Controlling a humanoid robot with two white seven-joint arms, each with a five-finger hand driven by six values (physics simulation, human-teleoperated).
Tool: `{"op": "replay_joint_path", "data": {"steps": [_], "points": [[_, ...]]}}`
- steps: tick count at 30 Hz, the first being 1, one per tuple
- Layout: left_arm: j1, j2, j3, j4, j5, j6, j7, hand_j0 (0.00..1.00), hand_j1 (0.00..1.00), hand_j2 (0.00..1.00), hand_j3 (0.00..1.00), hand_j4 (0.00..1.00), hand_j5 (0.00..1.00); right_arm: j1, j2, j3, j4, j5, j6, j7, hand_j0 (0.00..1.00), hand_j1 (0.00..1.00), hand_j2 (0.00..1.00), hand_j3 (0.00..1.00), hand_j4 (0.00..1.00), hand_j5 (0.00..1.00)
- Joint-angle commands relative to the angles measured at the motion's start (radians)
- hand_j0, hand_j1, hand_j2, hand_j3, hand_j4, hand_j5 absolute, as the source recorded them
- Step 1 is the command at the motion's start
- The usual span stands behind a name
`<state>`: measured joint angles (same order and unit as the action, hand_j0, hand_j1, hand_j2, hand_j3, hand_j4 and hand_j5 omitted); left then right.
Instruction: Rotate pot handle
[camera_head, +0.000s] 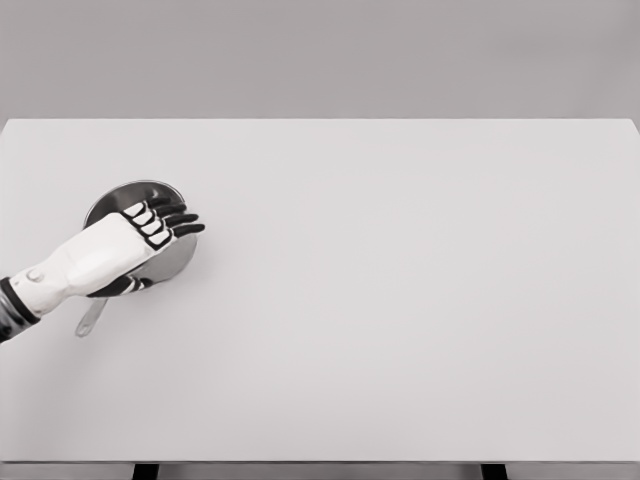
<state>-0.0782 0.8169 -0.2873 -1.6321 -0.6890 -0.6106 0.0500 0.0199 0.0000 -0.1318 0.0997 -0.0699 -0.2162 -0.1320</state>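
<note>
A small round metal pot (125, 198) sits on the white table (400, 300) at the left. Its thin handle (90, 318) sticks out toward the lower left, toward the table's front. My left hand (165, 222) comes in from the left edge and lies over the pot, hiding most of it and the base of the handle. The fingers (180, 218) are stretched out flat and point right, past the pot's rim. They hold nothing. The thumb shows dark beneath the palm near the handle's root.
The table's far edge runs along the top and its front edge along the bottom of the view. Two dark table legs (146, 471) show under the front edge.
</note>
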Motion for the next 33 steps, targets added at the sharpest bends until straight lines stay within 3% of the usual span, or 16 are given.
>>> {"op": "replay_joint_path", "data": {"steps": [1, 9, 25, 33], "points": [[0.0, 0.002, 0.005, 0.0, 0.006, 0.0, 0.001, 1.0, 1.0, 1.0, 1.0, 1.0, 1.0, 0.0, 0.0, 0.0, 0.0, -0.001, 0.0, 0.0, 1.0, 1.0, 1.0, 1.0, 1.0, 1.0], [0.014, 0.007, 0.04, 0.002, 0.006, 0.0, 0.001, 1.0, 1.0, 1.0, 1.0, 1.0, 1.0, 0.0, 0.0, 0.0, 0.0, -0.001, 0.0, 0.0, 1.0, 1.0, 1.0, 1.0, 1.0, 1.0], [0.028, 0.018, 0.048, 0.002, 0.008, 0.0, 0.001, 1.0, 1.0, 1.0, 1.0, 1.0, 1.0, 0.0, 0.0, 0.0, 0.0, -0.001, 0.0, 0.0, 1.0, 1.0, 1.0, 1.0, 1.0, 1.0], [0.055, 0.028, 0.048, -0.043, 0.012, 0.0, 0.002, 1.0, 1.0, 1.0, 1.0, 1.0, 1.0, 0.0, 0.0, 0.0, 0.0, -0.001, 0.0, 0.0, 1.0, 1.0, 1.0, 1.0, 1.0, 1.0]]}}
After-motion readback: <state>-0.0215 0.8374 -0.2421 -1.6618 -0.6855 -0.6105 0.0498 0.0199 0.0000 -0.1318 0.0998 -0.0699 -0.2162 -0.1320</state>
